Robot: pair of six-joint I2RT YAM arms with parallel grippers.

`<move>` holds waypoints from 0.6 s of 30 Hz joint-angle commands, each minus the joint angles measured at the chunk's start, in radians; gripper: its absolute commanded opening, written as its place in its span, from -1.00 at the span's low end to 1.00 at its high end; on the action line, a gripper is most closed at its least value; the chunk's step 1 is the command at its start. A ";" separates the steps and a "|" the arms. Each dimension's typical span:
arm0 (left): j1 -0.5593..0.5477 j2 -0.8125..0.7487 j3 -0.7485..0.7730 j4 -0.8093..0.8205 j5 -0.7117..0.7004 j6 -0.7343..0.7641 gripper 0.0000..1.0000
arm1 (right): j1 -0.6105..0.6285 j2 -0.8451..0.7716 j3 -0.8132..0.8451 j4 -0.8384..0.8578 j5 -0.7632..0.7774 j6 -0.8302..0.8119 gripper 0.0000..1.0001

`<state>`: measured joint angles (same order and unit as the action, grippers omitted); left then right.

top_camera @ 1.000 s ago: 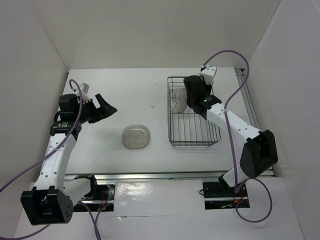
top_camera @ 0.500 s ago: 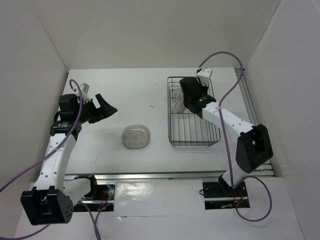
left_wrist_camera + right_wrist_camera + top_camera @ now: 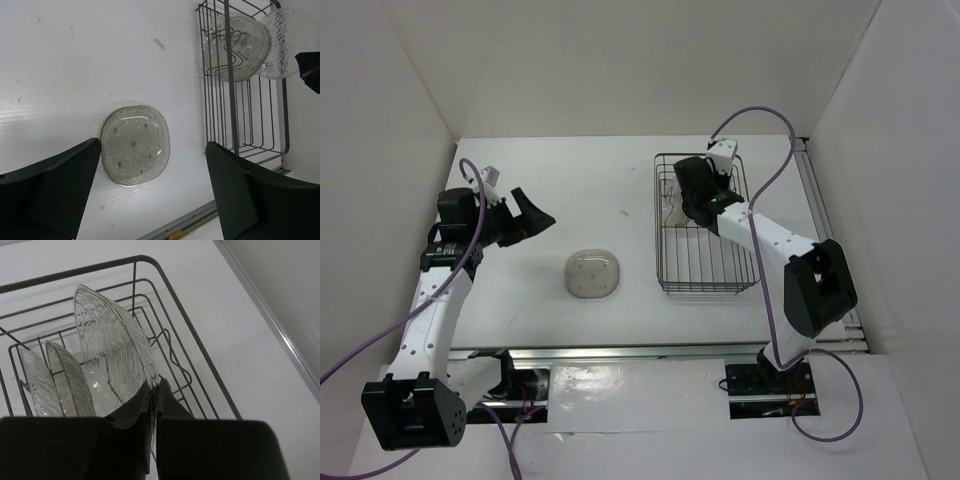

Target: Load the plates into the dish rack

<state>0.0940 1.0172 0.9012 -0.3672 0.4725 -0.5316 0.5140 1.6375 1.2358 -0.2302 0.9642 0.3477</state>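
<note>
A smoky grey plate (image 3: 594, 273) lies flat on the white table, also in the left wrist view (image 3: 135, 145). The dark wire dish rack (image 3: 710, 290) stands to its right. My right gripper (image 3: 156, 385) is shut on the rim of a clear ribbed plate (image 3: 110, 350), held on edge inside the rack (image 3: 165, 280) near its far end. Two more plates (image 3: 65, 377) stand on edge beside it. My left gripper (image 3: 535, 215) is open and empty above the table, left of the flat plate.
White walls enclose the table on three sides. A metal rail (image 3: 650, 350) runs along the near edge. The right arm's purple cable (image 3: 770, 140) loops above the rack's far right corner.
My right gripper has moved down slightly, carrying the clear plate. The left arm and the flat plate have not moved.
</note>
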 commanded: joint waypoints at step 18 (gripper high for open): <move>0.004 -0.020 0.022 0.024 0.021 -0.016 1.00 | 0.008 0.068 0.019 0.061 -0.030 0.040 -0.48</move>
<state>0.0940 1.0172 0.9012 -0.3668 0.4763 -0.5316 0.5240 1.7008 1.2358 -0.2241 0.9234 0.3706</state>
